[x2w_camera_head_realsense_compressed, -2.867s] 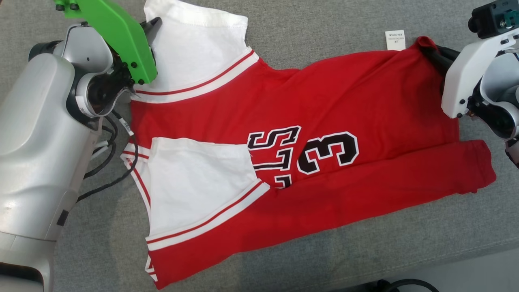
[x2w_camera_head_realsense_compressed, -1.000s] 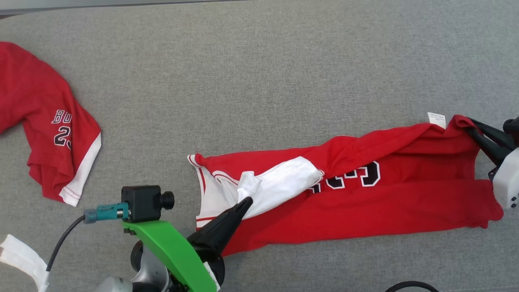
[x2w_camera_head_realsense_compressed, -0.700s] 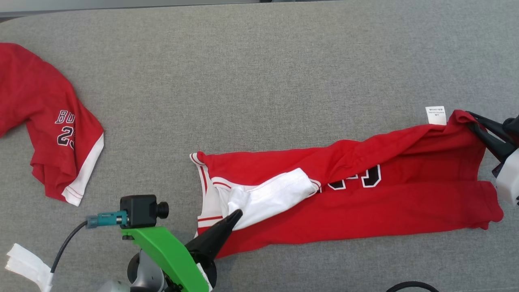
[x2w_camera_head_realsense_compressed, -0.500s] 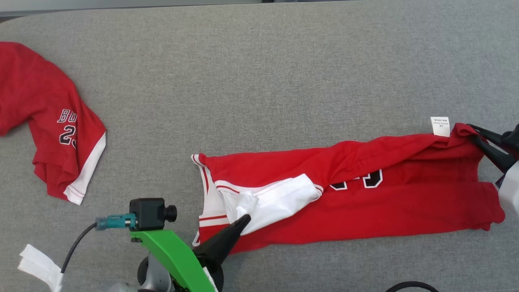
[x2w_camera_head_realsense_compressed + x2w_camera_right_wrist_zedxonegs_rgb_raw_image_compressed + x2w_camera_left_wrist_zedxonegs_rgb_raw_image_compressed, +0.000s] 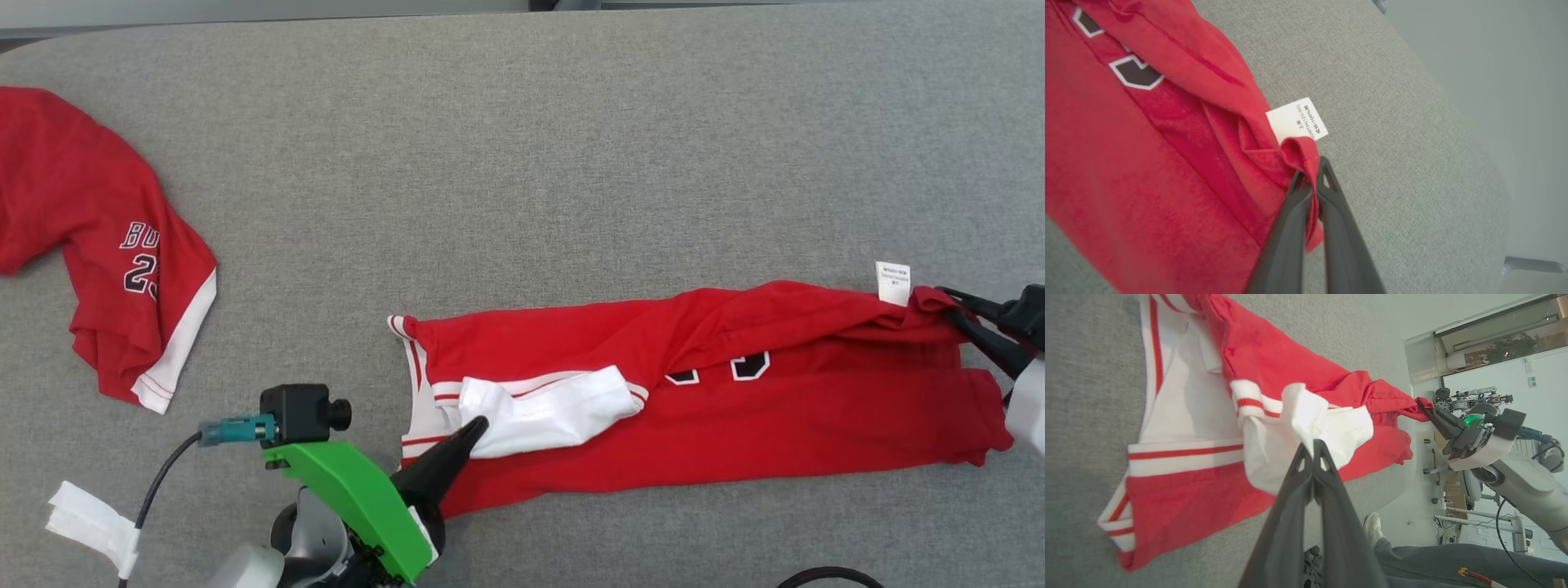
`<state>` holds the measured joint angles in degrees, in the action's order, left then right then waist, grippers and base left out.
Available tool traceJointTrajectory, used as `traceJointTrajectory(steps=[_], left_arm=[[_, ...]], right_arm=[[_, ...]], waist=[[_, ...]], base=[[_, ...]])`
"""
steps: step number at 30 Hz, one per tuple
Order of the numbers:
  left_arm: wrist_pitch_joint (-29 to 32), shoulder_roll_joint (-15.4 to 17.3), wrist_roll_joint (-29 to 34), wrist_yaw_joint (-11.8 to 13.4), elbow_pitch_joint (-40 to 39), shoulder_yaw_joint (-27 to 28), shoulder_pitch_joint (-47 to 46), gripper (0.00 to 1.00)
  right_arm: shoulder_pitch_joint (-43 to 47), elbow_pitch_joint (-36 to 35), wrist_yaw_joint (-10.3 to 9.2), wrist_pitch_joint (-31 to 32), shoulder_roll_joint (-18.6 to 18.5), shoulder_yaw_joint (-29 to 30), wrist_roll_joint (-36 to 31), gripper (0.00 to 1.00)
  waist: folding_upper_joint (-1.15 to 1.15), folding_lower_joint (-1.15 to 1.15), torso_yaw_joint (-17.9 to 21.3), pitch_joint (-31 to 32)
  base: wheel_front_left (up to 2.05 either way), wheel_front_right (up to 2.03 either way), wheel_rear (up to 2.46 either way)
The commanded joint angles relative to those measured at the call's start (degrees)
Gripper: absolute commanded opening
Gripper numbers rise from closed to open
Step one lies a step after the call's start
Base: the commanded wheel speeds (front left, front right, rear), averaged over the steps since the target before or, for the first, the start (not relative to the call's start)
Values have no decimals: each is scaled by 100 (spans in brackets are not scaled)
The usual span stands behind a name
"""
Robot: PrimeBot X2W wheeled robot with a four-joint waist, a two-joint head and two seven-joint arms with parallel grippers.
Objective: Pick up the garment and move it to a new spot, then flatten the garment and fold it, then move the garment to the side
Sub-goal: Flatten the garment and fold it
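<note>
The garment point(image 5: 735, 416) is a red jersey with white sleeves and black numbers, folded into a long band across the grey table. My left gripper point(image 5: 476, 425) is shut on the white sleeve point(image 5: 1306, 416) at the garment's left end. At the far right corner beside the white care label point(image 5: 1297, 119), my right gripper point(image 5: 947, 298) is shut on the red hem point(image 5: 1302, 153). In the left wrist view the right gripper point(image 5: 1425, 410) pinches the far red corner. The black numbers point(image 5: 718, 369) are half covered by the folded upper layer.
A second red jersey point(image 5: 90, 237) lies crumpled at the table's left edge. A white tag on a cable point(image 5: 90, 523) sits at the lower left. Bare grey table point(image 5: 531, 147) stretches behind the garment. A person's leg and shoe point(image 5: 1376, 526) stand beyond the table edge.
Both grippers have drawn the held edge toward me, laying the upper layer further over the numbers. The sleeve has settled lower and flatter. The head camera has shifted slightly.
</note>
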<state>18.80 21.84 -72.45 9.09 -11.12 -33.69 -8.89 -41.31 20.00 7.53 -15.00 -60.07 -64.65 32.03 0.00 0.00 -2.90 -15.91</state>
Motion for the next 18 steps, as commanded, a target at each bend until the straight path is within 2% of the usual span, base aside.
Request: traceJointTrajectory(steps=[1,2,3,4,5,6,7,18], left_arm=[[-37,-75,24,-15,122,-15,-97,0],[-29,-75,49,-15,216,-39,-122,17],[-35,-73,93,-20,323,-57,-148,30],[-51,-70,140,-21,409,-84,-164,41],[-70,-79,181,-29,488,-108,-166,58],[-70,-79,181,-29,488,-108,-166,58],[-123,-101,218,-26,567,-91,-166,100],[-677,-67,596,127,1100,92,-178,100]], right_arm=[[29,-6,-9,-25,-15,-56,-35,35],[6,-17,-9,-25,-11,-82,-50,41],[-10,-28,-9,-25,-2,-105,-60,56],[-29,-39,-9,-25,-2,-125,-95,77],[-44,-42,-9,-23,-6,-133,-114,95],[-44,-42,-9,-23,-6,-133,-114,95],[-57,-40,-9,-23,-4,-135,-129,100],[182,307,-9,-22,133,286,-189,100]], waist=[[0,0,20,11],[0,0,32,18],[0,0,46,24],[0,0,61,27],[0,0,75,25],[0,0,75,25],[0,0,90,25],[0,0,166,53]], base=[[0,0,0],[0,0,0],[0,0,0],[0,0,0],[0,0,0],[0,0,0],[0,0,0],[0,0,0]])
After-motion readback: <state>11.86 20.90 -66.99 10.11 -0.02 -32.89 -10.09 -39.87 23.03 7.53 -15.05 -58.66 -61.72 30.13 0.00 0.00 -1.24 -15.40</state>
